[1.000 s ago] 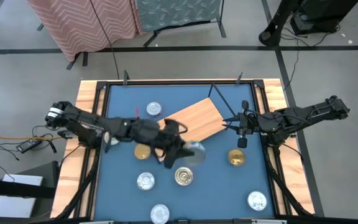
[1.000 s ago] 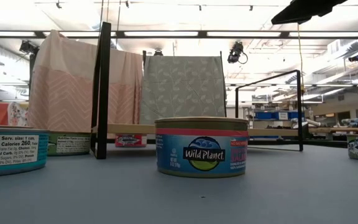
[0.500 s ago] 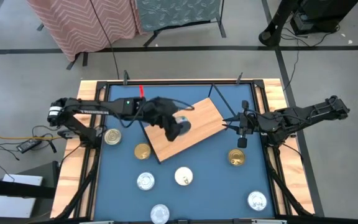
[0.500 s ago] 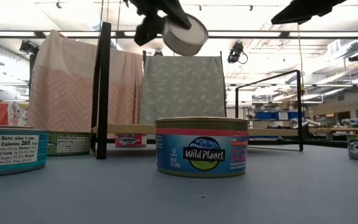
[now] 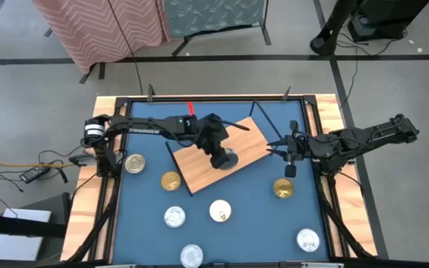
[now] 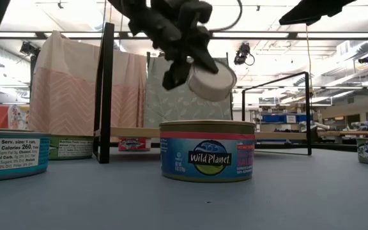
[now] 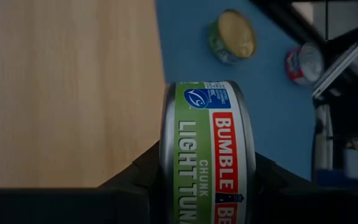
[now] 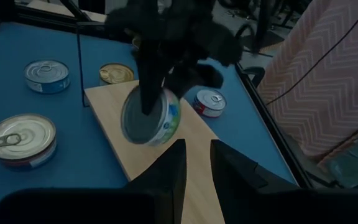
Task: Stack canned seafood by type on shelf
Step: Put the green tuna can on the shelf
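Note:
My left gripper (image 5: 224,155) is over the shelf (image 5: 199,170), a light-wood board with black wire end frames lying slantwise mid-table, and is shut on a green-labelled tuna can (image 7: 207,143). In the low view this can (image 6: 213,82) hangs tilted above the board (image 6: 133,132). Several other cans rest on their flat bottoms on the blue table: gold lids (image 5: 170,180) (image 5: 283,188), silver lids (image 5: 174,217) (image 5: 308,240). A blue-labelled can (image 6: 207,151) stands close to the low camera. My right gripper (image 5: 285,147) waits, open, at the shelf's right end. My left gripper pinches the tuna can between its two fingers, one finger (image 7: 143,177) on each flat face, so the labelled side wall (image 7: 207,124) faces the wrist camera. The fingers come from above, slanting down. The can is lifted clear of the board and tilted on edge.
A red-labelled can (image 8: 209,101) sits on the table beside the shelf's far edge, and another can (image 5: 134,163) lies near the left rim. More silver cans (image 5: 220,211) (image 5: 191,255) stand toward the near edge. The wooden table rim (image 5: 103,119) and black wire frames (image 6: 105,89) border the work area.
My left gripper has lifted the tuna can from the table near the shelf's near edge. It has swung it high toward the far side over the board, then brought it down and a little right above the board's middle. The gripper has stayed shut on the can throughout.

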